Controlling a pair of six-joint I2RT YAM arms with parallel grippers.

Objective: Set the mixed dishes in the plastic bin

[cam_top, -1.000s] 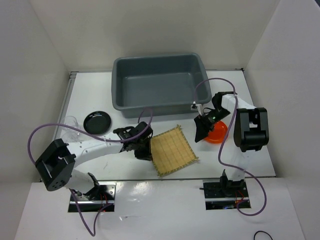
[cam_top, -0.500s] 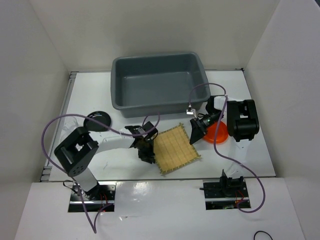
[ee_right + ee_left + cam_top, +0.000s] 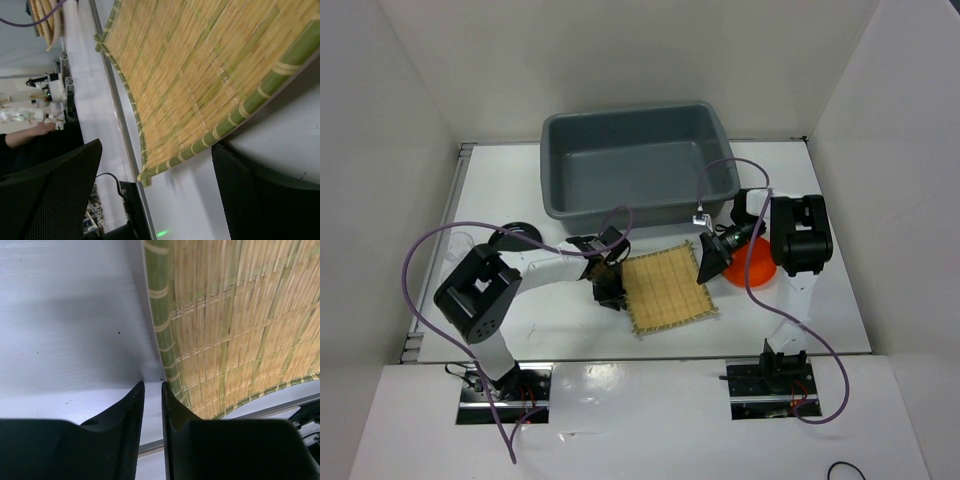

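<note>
Closed in on both sides of the bamboo mat [image 3: 667, 290] near the table's [image 3: 520, 330] front edge since a second ago, with left gripper [image 3: 152, 386] nearly pinched, empty, and right gripper [image 3: 155, 147] wide open; slip a finger under its curled rim before clamping.

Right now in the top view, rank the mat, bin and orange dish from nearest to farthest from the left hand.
1. Mat, just right of the left hand.
2. Bin, farther back.
3. Orange dish, far right, past the mat.
</note>
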